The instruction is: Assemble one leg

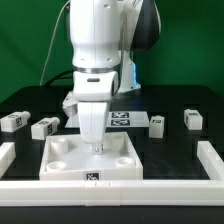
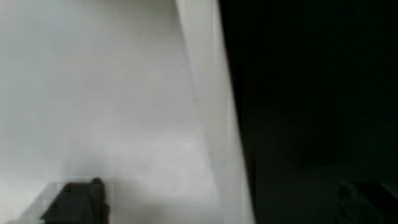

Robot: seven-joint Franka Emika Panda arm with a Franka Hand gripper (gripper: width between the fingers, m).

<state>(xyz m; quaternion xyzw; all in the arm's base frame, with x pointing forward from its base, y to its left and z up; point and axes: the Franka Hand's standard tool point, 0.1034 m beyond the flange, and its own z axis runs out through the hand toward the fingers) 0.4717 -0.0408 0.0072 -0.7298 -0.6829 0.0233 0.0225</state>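
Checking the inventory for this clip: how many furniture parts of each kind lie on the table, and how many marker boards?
Legs: 4
Tabletop: 1
Marker board: 1
Total: 6

Two legs (image 1: 44,127) lie behind the tabletop (image 1: 122,166) at the exterior view's left, two right.
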